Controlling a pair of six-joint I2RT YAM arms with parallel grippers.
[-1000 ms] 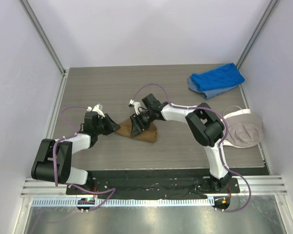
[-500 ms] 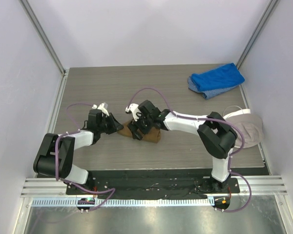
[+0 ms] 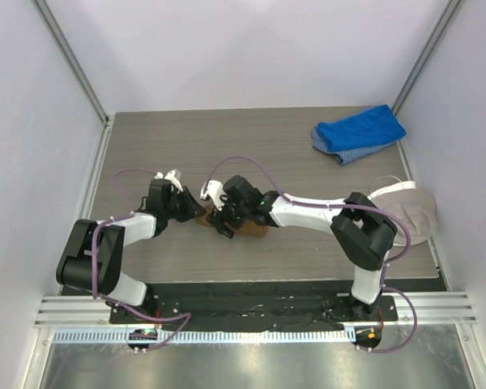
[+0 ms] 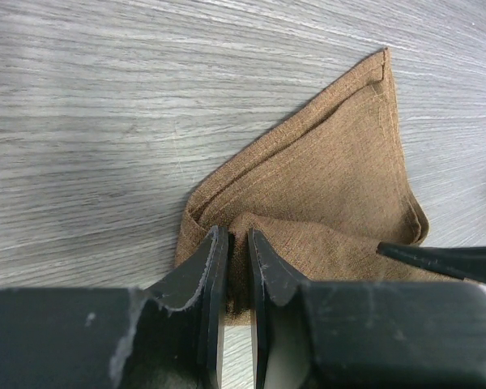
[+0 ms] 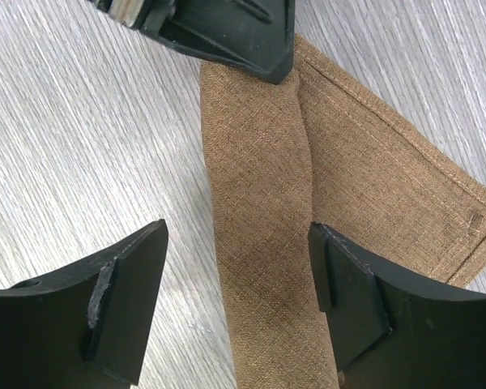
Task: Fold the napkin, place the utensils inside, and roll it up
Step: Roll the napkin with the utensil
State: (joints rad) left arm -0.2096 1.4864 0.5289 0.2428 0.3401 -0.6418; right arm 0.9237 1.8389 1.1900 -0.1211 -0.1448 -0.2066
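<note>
Tan napkin, partly rolled, lies on the table between both arms. At one end of the roll the left gripper is clenched on the cloth, while the right gripper stands released, jaws astride the roll. No spoon is visible. Risk: a slipping or sideways-pulling pinch could unwind or skew the loose roll.

Left gripper, right gripper crowd napkin, bare table beyond (far side)
</note>
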